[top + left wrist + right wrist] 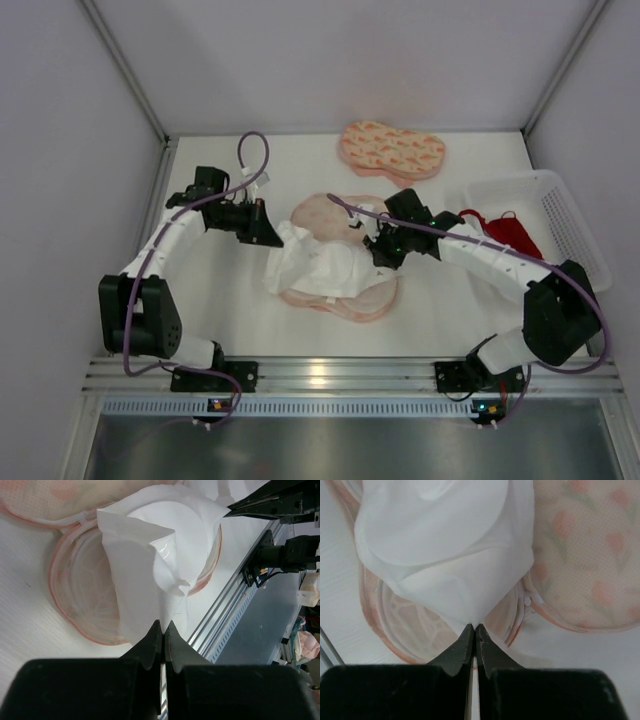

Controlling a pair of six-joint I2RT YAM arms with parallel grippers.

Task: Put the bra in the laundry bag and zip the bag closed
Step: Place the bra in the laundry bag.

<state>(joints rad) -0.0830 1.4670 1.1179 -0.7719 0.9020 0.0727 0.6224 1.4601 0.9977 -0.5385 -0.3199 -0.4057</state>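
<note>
- Left end effector [163, 626]: clenched. The jaws are together on the left edge of the bra, a white fabric piece [315, 262], which is smooth and has a rounded, moulded cup shape.
- Right end effector [474, 627]: clenched. The jaws pinch a tapered corner of the same white fabric piece from the right.
- Laundry bag [340, 312], a peach-pink, figure-eight, padded zip pouch with orange-red print and a paler pink inside: it lies unzipped and spread open at the centre of the white desk [230, 300], between the two end effectors. The white fabric piece is draped across the open halves and hides much of the interior.
- Zip: open along all of the rim that shows. A small white zip pull [527, 600] sits at the bag's waist, seen in the right wrist view.
- Small bright red fabric item with thin straps: it lies in the white plastic mesh basket [575, 230] at the right of the desk, well apart from the laundry bag. Neither end effector touches it; both hold the bra.
- Twin pouch [392, 150], same shape and print: it lies flat at the far centre of the desk and appears closed. No arm is near it.
- Progress, as a judgement:
  - Done: the laundry bag is open and ready to receive.
  - Not yet done: moving the bra into the bag, folding the halves together, and closing the zip.
  - Undetermined: whether the white fabric piece is next to be tucked into the bag or cleared off it. Both end effectors are engaged on it.
</note>
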